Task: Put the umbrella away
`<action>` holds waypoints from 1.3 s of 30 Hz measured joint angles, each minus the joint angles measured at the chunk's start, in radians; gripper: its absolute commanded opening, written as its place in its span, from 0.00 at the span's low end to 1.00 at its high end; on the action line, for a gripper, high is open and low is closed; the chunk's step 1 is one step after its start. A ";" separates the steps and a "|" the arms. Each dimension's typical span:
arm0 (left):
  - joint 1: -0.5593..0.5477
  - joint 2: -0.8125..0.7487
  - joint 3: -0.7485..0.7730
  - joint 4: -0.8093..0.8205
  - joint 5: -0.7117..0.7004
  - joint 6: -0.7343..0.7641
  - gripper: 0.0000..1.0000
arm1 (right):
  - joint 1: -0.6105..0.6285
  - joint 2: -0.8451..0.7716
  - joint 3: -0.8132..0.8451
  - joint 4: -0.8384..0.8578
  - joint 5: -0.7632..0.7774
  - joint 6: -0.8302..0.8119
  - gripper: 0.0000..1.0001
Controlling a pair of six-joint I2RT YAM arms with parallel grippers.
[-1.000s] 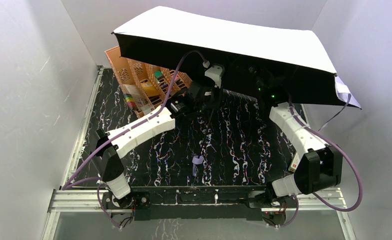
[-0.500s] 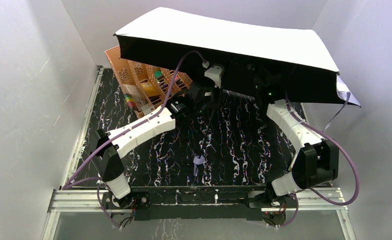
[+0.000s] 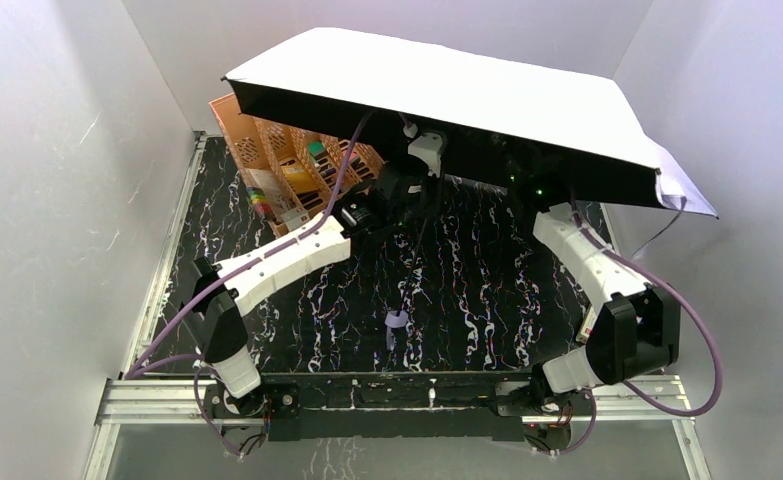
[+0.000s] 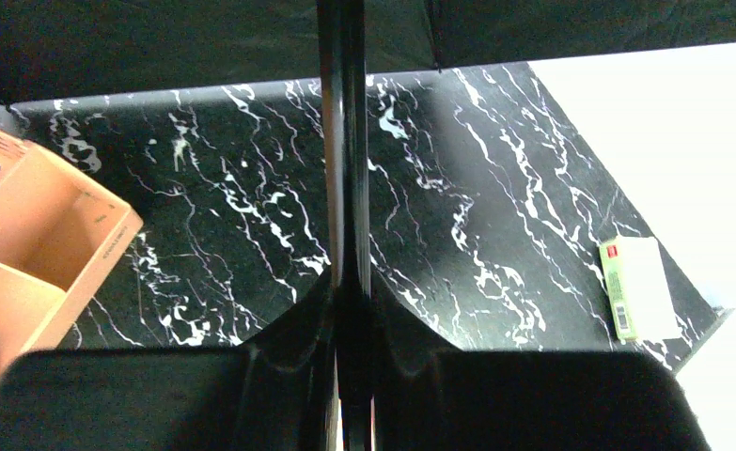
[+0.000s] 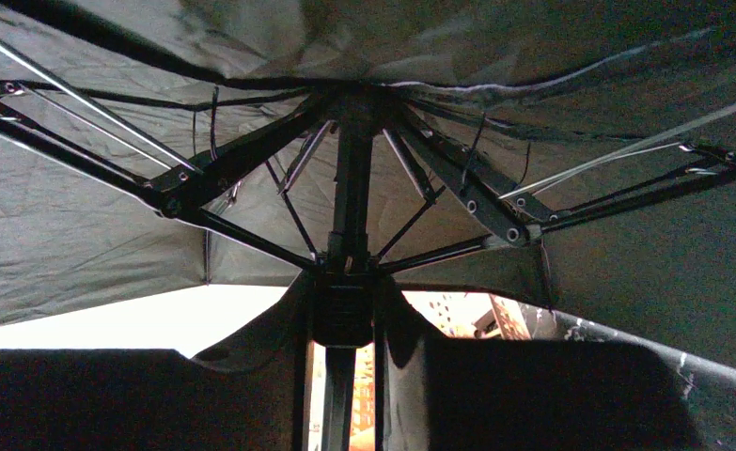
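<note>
The umbrella is open, its pale canopy spread over the back of the table and its dark underside facing down. Its thin dark shaft runs down to the small handle, which hangs above the table. My left gripper is shut on the shaft below the canopy. In the right wrist view my right gripper sits under the ribs, its jaws pressed against both sides of the black runner on the shaft. A thin strap dangles off the canopy's right edge.
A peach file organiser with several items stands at the back left, partly under the canopy, and also shows as the organiser in the left wrist view. A green and white card lies near the table's right edge. White walls close in on three sides.
My right gripper's jaws have closed in on the runner, and the right arm has shifted a little. The canopy has tipped flatter, showing less of its dark underside. The left arm has kept still.
</note>
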 measured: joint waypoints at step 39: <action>-0.050 0.074 0.050 -0.057 0.089 0.139 0.02 | 0.053 -0.393 -0.459 0.016 0.243 0.103 0.00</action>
